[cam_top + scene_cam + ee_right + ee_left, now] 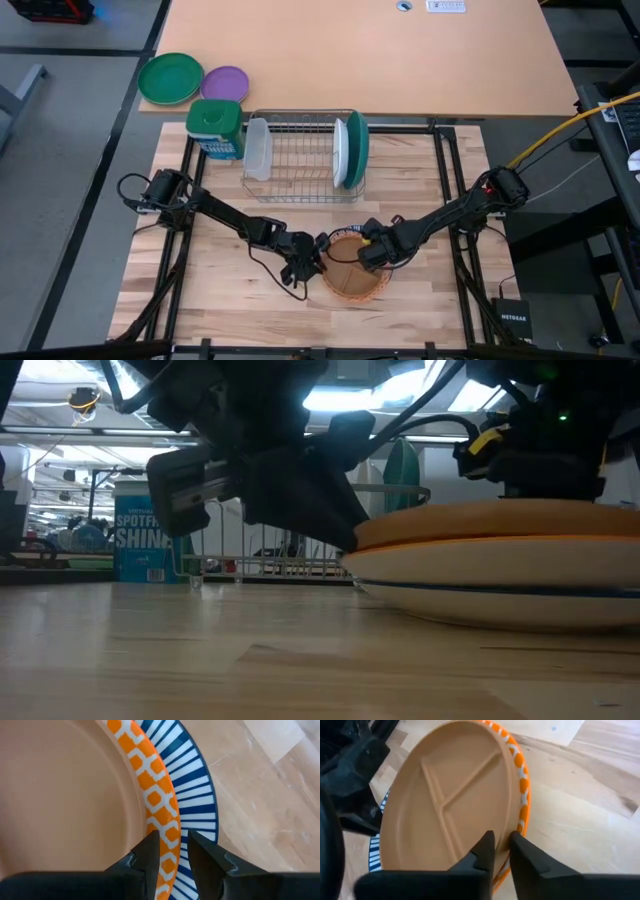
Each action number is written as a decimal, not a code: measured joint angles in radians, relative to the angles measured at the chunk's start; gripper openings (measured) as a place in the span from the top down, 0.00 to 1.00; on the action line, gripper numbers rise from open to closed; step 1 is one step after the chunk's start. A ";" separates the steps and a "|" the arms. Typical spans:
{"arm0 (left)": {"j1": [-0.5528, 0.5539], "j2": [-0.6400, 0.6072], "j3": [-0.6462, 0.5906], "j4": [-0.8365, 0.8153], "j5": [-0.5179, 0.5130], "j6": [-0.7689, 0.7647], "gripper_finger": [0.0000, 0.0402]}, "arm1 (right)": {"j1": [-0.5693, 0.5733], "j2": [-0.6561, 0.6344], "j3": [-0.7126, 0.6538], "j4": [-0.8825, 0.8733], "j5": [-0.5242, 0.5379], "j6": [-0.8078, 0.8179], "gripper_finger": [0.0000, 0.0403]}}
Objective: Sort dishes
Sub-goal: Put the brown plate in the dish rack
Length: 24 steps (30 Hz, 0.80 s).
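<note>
The brown divided plate [352, 265] lies on top of the orange-red patterned plate [160, 805]. That plate lies on a white plate with blue stripes [192, 785], near the table's front middle. My left gripper [318, 252] is at the stack's left edge, its fingers closed around the brown plate's rim. My right gripper [368, 250] is at the stack's far right edge, part open around the orange-red plate's rim. The white plate [341, 152] and the teal plate [357, 148] stand on edge in the wire rack [300, 155]. My left gripper [502, 840] pinches the brown plate's rim [504, 827] between its two fingers, one finger on the plate's upper face and one outside the rim. It comes from the table's left, slanting down. The plate lies level on the stack [490, 518]. My right gripper [172, 840] has the orange-red plate's patterned rim [170, 827] between its two fingers. One finger is at the brown plate's edge and one over the striped plate. It comes from the table's right, slanting down. The plate rests in the stack.
A bright green plate [170, 78] and a smaller purple plate [225, 82] lie at the far left, off the work board. A teal-lidded tub [215, 128] and a clear container [258, 150] stand at the rack's left end. Bare wood lies left and right of the stack.
</note>
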 joint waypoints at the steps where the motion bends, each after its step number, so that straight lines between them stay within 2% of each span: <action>1: 0.000 0.000 0.000 0.002 0.002 0.002 0.94 | 0.000 0.000 0.000 -0.002 0.003 0.000 0.74; 4: -0.001 0.000 0.000 0.010 0.003 0.022 0.99 | 0.000 0.000 0.000 -0.010 0.003 0.000 0.74; 13: 0.003 0.001 0.000 0.019 -0.009 0.039 1.00 | 0.001 0.001 0.058 -0.117 0.006 -0.001 0.74; 24: 0.003 0.001 0.000 0.020 -0.007 0.039 1.00 | 0.001 0.001 0.060 -0.138 0.010 0.000 0.74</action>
